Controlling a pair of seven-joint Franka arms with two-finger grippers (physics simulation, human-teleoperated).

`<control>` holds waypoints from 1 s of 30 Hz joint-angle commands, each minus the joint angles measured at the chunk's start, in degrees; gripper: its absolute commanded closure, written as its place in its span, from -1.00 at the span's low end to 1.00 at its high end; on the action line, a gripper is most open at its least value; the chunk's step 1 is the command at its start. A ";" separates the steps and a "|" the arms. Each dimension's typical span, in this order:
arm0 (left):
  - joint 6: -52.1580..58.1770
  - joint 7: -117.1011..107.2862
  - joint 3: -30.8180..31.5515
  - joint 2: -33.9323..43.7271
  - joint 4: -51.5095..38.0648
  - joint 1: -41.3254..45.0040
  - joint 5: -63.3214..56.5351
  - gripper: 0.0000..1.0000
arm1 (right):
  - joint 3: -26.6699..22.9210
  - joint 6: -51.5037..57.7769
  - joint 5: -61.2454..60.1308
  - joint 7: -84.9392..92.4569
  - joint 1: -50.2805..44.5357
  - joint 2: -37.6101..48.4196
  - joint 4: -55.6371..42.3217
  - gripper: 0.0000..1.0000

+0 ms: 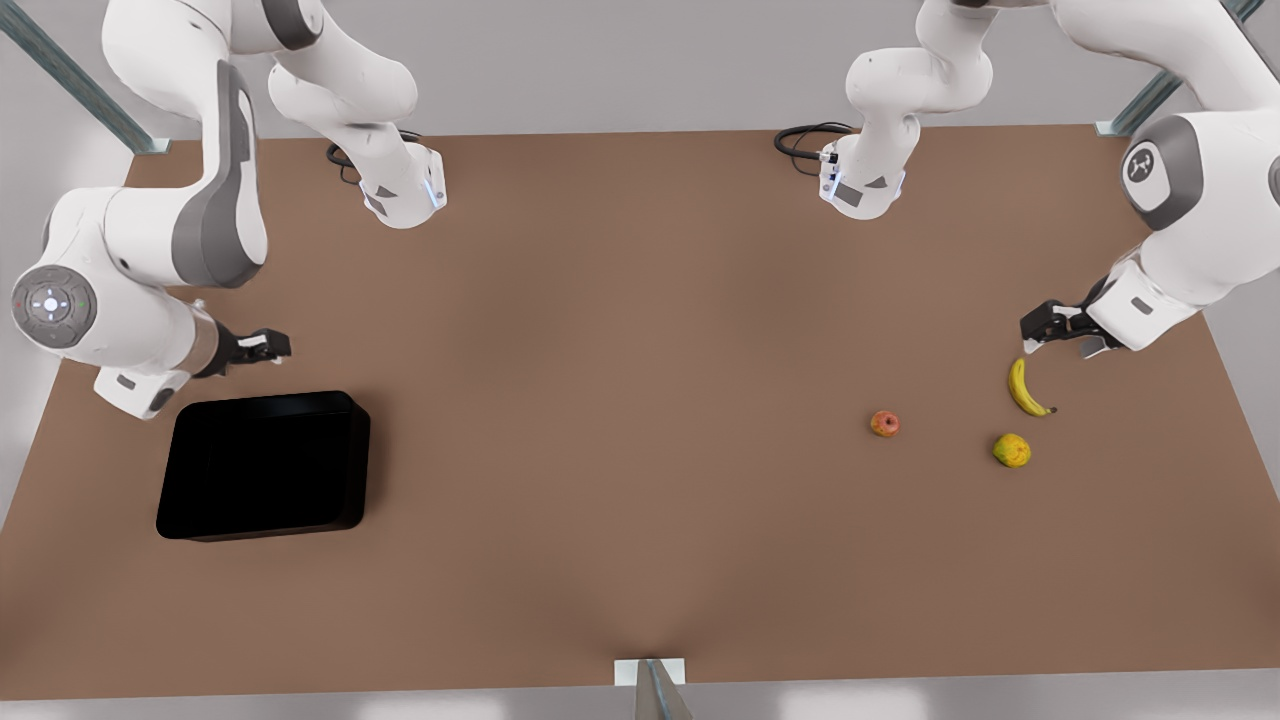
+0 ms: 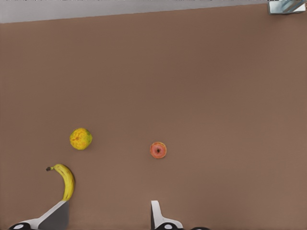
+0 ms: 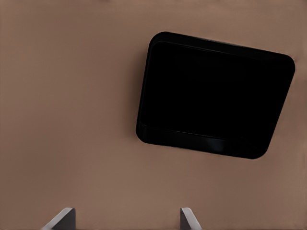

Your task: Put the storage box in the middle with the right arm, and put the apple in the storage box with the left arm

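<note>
The storage box [image 1: 264, 465] sits on the brown table [image 1: 620, 400] toward the front view's left, well apart from the table's middle, and nothing is seen inside it. The right gripper [image 1: 262, 346] hangs above the table just beyond the box's far edge, not touching it; in the right wrist view its two fingertips [image 3: 61, 218] stand wide apart with bare table between them, holding nothing, and the storage box [image 3: 216, 96] lies ahead of them. The apple [image 1: 884, 424] rests on the table toward the front view's right, apart from the other fruit. A banana [image 1: 1025, 389] lies near it, and a yellow-green lumpy fruit [image 1: 1012, 450] sits just beside the banana's stem end. The left gripper [image 1: 1060, 330] hovers above the table close to the banana's upper end, clear of the apple. In the left wrist view its fingertips [image 2: 157, 214] are spread wide and grasp nothing; the apple [image 2: 158, 150] lies ahead of them, with the banana [image 2: 66, 180] near one fingertip and the lumpy fruit [image 2: 80, 139] beyond it.
</note>
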State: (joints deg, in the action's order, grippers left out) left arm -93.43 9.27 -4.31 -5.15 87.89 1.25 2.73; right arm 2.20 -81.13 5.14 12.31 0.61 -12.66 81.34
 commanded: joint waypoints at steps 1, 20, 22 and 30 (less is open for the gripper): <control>0.00 -0.21 0.00 -0.04 0.01 0.33 -0.27 -1.00 | 0.00 -0.08 0.04 0.00 -0.09 0.10 0.05 -1.00; -14.86 -55.32 -6.50 -20.87 28.04 0.15 77.95 -1.00 | -14.32 -41.92 -2.07 18.98 11.69 -19.94 14.38 -1.00; -15.47 -54.00 -6.59 -22.53 28.31 0.07 79.89 -1.00 | -14.50 -42.18 -3.03 19.16 13.10 -21.35 13.59 -1.00; -15.82 -48.29 -8.44 -26.58 29.54 0.33 79.89 -1.00 | -15.47 -47.02 -5.50 19.07 14.77 -27.76 12.09 -1.00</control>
State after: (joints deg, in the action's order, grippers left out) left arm -109.17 -38.48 -12.74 -32.20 117.42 1.58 81.97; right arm -13.19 -128.21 -0.35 31.38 15.29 -40.99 93.35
